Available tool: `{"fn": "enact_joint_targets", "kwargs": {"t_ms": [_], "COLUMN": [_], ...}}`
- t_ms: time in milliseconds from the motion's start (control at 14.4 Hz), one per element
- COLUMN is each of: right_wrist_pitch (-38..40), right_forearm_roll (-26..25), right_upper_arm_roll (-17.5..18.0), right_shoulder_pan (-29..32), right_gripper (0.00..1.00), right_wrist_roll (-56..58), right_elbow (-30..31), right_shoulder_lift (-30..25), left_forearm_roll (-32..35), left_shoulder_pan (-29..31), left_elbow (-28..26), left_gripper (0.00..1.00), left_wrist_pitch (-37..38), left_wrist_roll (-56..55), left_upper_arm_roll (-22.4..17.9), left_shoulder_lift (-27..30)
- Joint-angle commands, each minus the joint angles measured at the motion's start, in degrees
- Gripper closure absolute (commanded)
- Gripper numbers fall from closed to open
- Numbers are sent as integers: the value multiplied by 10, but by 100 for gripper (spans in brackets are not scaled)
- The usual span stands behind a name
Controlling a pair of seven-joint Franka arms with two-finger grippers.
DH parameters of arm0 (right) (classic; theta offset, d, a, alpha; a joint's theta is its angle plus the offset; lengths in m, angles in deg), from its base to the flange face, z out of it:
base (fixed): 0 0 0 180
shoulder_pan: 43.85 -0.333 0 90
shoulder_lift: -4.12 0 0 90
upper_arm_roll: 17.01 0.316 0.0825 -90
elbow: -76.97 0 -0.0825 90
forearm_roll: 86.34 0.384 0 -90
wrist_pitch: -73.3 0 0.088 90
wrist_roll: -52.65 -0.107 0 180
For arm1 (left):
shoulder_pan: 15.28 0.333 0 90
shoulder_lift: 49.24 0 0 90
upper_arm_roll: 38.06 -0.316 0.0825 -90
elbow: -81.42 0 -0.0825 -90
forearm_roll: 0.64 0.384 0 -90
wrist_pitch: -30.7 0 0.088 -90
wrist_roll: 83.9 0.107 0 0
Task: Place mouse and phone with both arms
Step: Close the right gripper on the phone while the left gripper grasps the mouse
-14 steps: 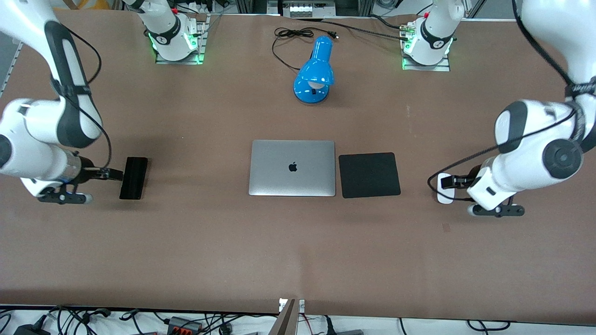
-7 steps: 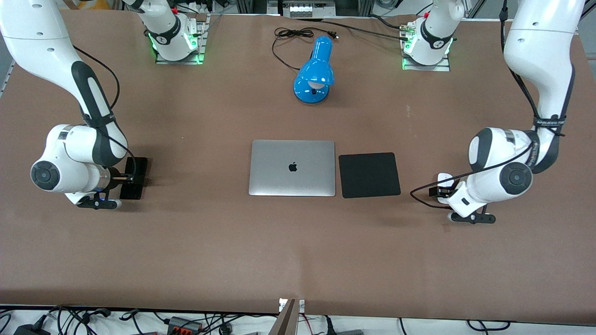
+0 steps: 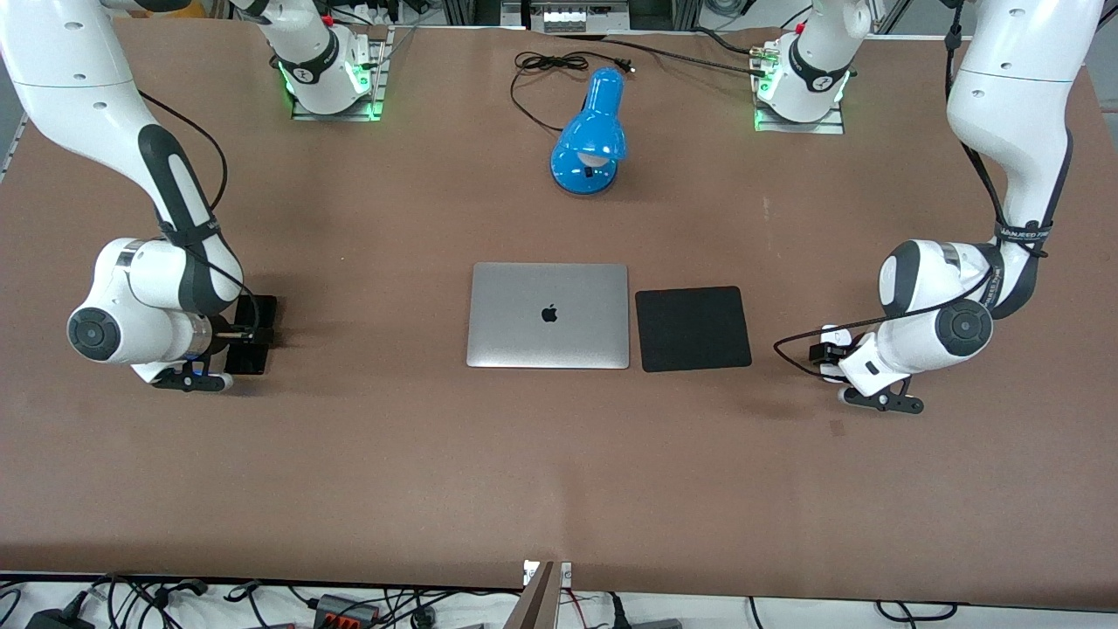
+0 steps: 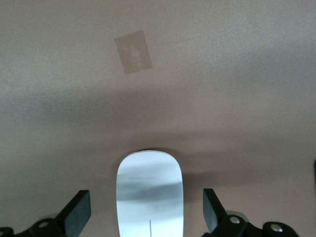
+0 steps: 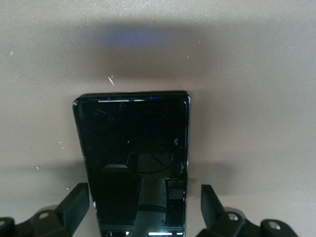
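The mouse (image 4: 149, 195) lies on the bench toward the left arm's end from the laptop (image 3: 548, 315), between the spread fingers of the left gripper (image 4: 146, 213); glossy and light, it looks best pinched across its sides. The phone (image 5: 134, 163), toward the right arm's end from the laptop, sits between the spread fingers of the right gripper (image 5: 145, 207); thin, stiff and slick, it probably wants a hold on its long edges.

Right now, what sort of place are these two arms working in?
Probably a robotics lab staged as a desk: the arms are bolted to a brown-covered table holding a closed laptop, a mouse pad and a blue desk lamp, with loose cables along its edges.
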Motion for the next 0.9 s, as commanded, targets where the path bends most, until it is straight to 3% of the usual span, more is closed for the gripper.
{"fn": "enact_joint_targets", "kwargs": {"t_ms": [0, 277, 485, 554, 692, 831], "right_wrist_pitch": [-4, -9, -10, -10, -4, 2], "right_forearm_roll": [-6, -6, -6, -6, -5, -4], "right_upper_arm_roll": [3, 4, 4, 4, 4, 8], "right_shoulder_pan": [4, 5, 4, 3, 2, -1], "right_gripper": [0, 1, 19, 29, 53, 65], "right_wrist_roll": [-4, -4, -4, -4, -4, 0], "right_elbow": [-6, -6, -6, -6, -9, -13], "right_shoulder_lift": [5, 9, 15, 15, 13, 1], "left_forearm_roll": [13, 13, 13, 13, 13, 13], "left_shoulder_pan": [1, 5, 5, 8, 10, 10], "left_elbow": [-9, -18, -22, -22, -25, -25], "left_gripper": [0, 0, 0, 0, 12, 23], "left_wrist_pitch": [-7, -8, -22, -23, -28, -30], "left_wrist_roll": [11, 11, 12, 12, 14, 14], "left_upper_arm_roll": [1, 1, 1, 1, 1, 1], "left_shoulder_lift": [-1, -7, -7, -7, -7, -7]}}
